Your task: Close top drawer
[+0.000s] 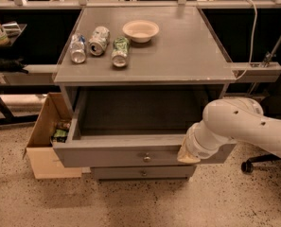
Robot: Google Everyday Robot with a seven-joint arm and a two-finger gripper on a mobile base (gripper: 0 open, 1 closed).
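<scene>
The top drawer [116, 151] is a wide shallow grey drawer, pulled out from under the grey table and empty inside. Its flat front panel has a small round metal knob [146, 158] at its centre. My white arm comes in from the right. My gripper [187, 153] is at the drawer's front panel, right of the knob, with a tan finger pad against the front's top edge. The wrist hides most of it.
On the grey tabletop [187, 51] lie three cans [99, 40] [120, 51] and a white bowl [140, 30]. A lower drawer front [142, 173] sits below. An open cardboard box [48, 141] stands at the left. A chair castor [247, 166] is at the right.
</scene>
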